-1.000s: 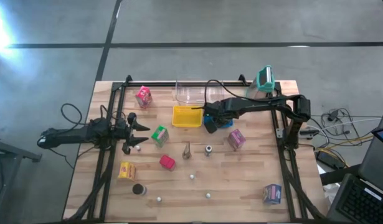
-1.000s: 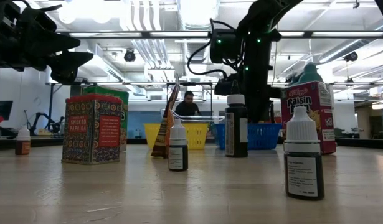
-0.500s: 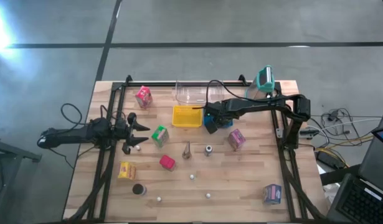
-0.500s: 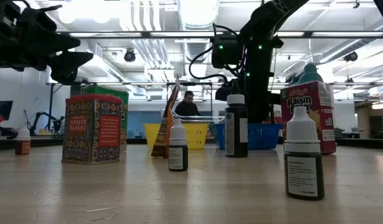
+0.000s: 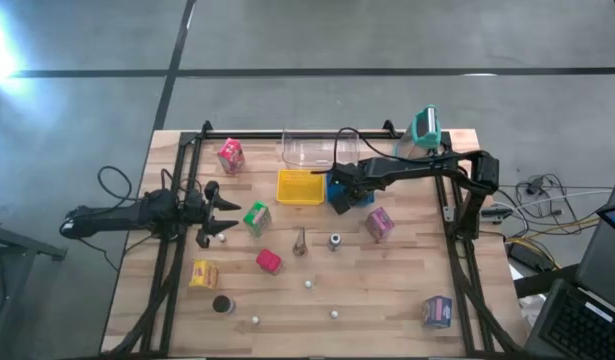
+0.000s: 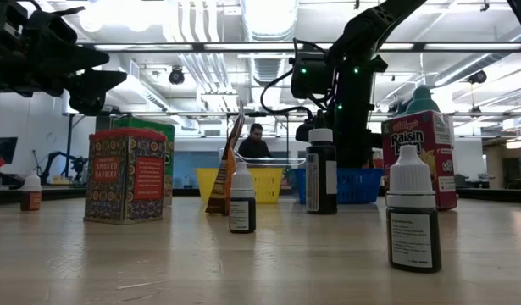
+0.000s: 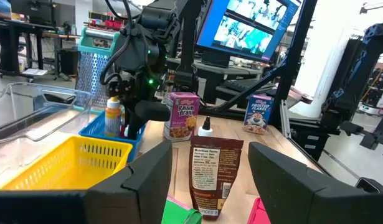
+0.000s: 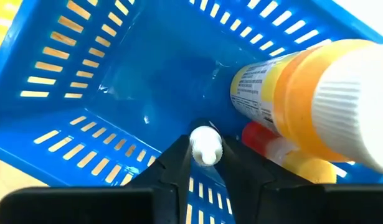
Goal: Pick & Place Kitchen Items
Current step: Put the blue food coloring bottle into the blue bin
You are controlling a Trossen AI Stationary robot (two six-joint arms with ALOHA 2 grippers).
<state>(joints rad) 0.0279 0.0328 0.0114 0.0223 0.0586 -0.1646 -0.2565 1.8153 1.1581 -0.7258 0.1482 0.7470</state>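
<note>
My right gripper [image 5: 339,188] hovers over the blue basket [image 5: 353,197], shut on a small white piece [image 8: 206,147]. Inside the basket [image 8: 135,74] stands a yellow bottle with a white cap [image 8: 303,87], with something red [image 8: 256,134] beside it. My left gripper [image 5: 229,220] is open, held level above the table's left part, just left of the green carton [image 5: 256,217]. Loose on the table are a pink carton [image 5: 230,154], a red one [image 5: 269,261], a yellow one [image 5: 204,273], a purple one [image 5: 379,223], a dark disc [image 5: 223,304] and small bottles with white caps [image 5: 334,313]. My right gripper pinches the small white piece [image 8: 206,148] between its two fingertips, coming from above and pointing down into the blue basket. The piece is lifted clear of the basket floor. Only its rounded white end shows, so what else belongs to it I cannot tell.
A yellow basket [image 5: 300,186] sits left of the blue one, a clear tub [image 5: 307,148] behind it, and a jug with a teal lid [image 5: 424,128] at the far right. A brown pouch [image 5: 300,241] and a small bottle [image 5: 334,240] stand mid-table. A carton [image 5: 437,311] stands near right.
My right gripper has moved a little lower over the blue basket, staying shut on the white piece. My left arm has kept still.
</note>
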